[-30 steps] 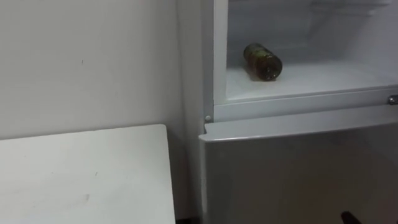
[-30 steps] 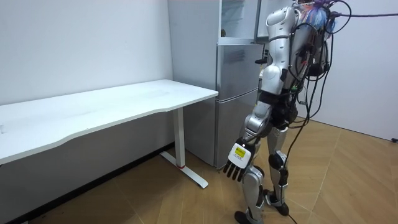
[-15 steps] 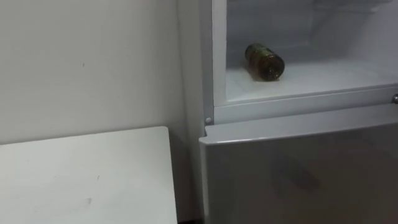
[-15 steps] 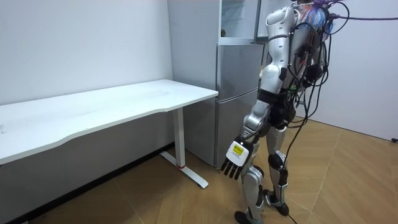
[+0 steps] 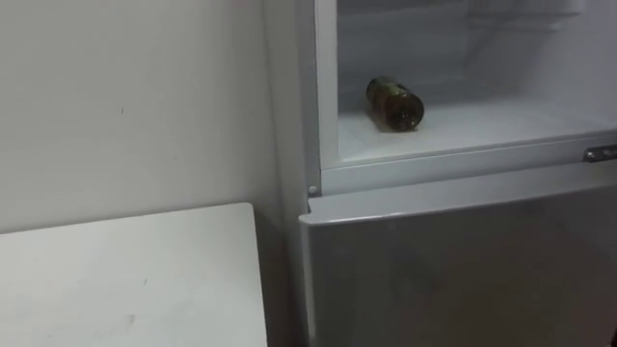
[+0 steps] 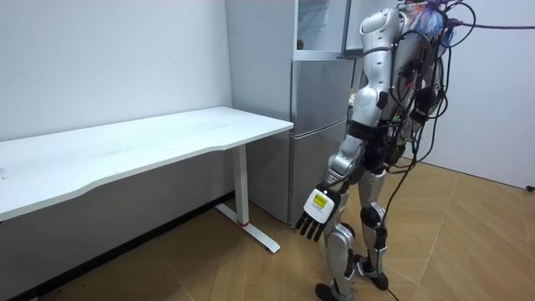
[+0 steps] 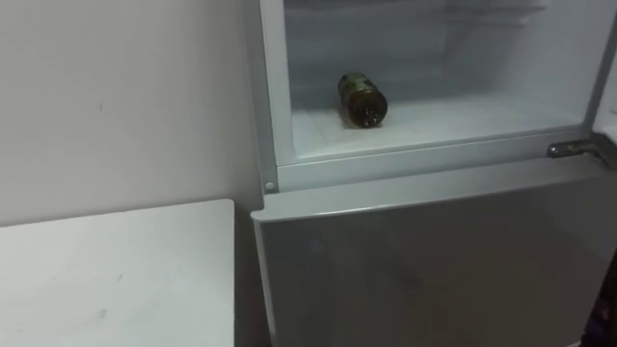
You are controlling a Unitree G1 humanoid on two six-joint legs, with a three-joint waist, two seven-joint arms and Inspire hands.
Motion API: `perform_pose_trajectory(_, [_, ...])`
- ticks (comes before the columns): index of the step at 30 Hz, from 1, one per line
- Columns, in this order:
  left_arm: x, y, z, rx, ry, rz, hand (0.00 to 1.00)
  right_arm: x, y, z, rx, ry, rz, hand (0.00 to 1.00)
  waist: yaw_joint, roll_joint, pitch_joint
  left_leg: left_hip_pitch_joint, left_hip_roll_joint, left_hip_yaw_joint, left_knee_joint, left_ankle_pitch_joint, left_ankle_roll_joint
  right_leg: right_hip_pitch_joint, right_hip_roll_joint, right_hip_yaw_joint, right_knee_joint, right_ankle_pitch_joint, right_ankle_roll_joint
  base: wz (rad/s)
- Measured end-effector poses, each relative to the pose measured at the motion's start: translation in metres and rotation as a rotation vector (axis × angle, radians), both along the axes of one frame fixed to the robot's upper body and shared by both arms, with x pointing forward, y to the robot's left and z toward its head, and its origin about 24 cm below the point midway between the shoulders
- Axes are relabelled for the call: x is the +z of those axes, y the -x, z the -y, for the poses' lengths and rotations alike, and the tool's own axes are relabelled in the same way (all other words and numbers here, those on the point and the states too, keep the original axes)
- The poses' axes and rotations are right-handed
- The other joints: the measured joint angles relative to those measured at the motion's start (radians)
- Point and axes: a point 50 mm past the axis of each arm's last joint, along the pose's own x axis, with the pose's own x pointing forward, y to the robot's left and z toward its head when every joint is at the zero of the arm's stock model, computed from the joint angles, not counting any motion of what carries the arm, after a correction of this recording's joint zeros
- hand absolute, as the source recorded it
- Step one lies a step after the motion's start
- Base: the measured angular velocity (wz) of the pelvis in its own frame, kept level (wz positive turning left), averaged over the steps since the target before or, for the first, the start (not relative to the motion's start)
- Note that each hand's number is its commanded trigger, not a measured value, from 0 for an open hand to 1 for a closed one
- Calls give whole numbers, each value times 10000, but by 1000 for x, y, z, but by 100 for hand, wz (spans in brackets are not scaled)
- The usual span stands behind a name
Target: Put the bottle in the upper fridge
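Desk [image 5: 125,280]: white top with a few faint specks, set along the wall; white leg [image 6: 243,188] on a long flat foot. Wall [image 5: 125,96]: plain, pale, touching the desk's long back edge. Lower fridge door [image 5: 453,270]: grey, shut, just beside the desk's end. Floor [image 6: 209,272]: wood, herringbone pattern, running under the desk.

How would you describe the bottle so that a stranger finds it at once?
Find the grey fridge beside the white table; its upper compartment stands open. On the white floor inside, near the left wall, a dark bottle lies on its side, with nothing else beside it.
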Motion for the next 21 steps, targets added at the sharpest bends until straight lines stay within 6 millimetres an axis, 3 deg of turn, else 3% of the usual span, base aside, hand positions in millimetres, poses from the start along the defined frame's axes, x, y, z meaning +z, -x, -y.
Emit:
perform_pose_trajectory(8, [0,0,-1,102,66,-47,0,-8,9,-8,-609,-1224,-122,0,-114,-41,8,85,1,32,-4,-27,-16,-21,-21,61,189,-149,-17,0])
perform_pose_trajectory(15, [0,-1,-1,159,127,11,0,-7,0,-2,-1057,-1532,422,0,-203,-86,7,92,2,28,-8,-37,-36,-77,-33,57,314,-260,-28,0])
perform_pose_trajectory(21, [0,1,-2,269,121,-71,0,-5,-2,9,-2559,-1764,1069,0,-320,-129,-4,98,-4,25,-3,-41,-43,-74,-38,57,297,-269,-28,0])
